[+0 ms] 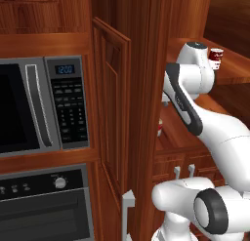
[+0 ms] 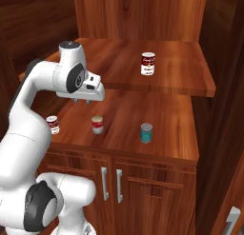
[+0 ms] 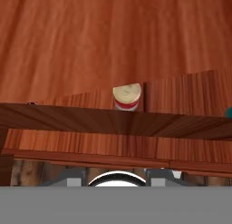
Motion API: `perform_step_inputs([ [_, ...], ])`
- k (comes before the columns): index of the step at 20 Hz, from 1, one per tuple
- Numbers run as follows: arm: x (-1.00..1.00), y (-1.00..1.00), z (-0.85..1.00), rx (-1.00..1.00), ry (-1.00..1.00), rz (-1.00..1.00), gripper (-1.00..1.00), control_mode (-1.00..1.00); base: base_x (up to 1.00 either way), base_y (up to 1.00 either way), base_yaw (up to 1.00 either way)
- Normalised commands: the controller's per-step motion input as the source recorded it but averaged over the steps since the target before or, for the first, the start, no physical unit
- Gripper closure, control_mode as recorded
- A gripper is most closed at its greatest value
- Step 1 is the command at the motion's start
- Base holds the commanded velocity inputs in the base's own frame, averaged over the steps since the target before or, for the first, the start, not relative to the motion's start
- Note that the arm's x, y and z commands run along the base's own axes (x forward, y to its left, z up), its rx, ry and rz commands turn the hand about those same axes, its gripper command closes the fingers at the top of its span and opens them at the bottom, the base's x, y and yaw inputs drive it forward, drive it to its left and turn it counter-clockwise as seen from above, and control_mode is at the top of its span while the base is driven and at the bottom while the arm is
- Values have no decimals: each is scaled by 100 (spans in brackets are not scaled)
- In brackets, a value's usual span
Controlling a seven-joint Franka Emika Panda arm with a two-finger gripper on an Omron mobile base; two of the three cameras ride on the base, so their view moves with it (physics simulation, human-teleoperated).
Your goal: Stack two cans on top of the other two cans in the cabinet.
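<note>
Even rendered light, glossy wood, sharp.

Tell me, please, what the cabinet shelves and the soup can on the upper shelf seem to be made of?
The cabinet shelves look like glossy reddish-brown wood: streaky grain and soft sheen. The soup can looks like a metal tin with a printed label, dark red above, white below; the material is a guess, since the picture is rendered.

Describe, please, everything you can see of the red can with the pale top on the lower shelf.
The red can with the pale top is a small cylinder with a cream lid, a red band below it and a lighter lower part. It stands upright on the lower shelf of the cabinet, apart from its neighbours, with nothing touching it but the wood. The hand view shows its top past a shelf edge. The pincer hangs above and to its left.
</note>
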Motion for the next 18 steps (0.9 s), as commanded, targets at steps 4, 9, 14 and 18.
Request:
perform_step_inputs([
  [4, -18, -3, -1, 0, -1, 0, -100, -100, 0, 0, 0],
  [9, -57, -21, -18, 6, -15, -4, -100, -100, 0, 0, 0],
  [14, -47, -9, -21, 1, -25, -2, -100, -100, 0, 0, 0],
  [18, -22, -2, -27, 0, -20, 0, -100, -100, 0, 0, 0],
])
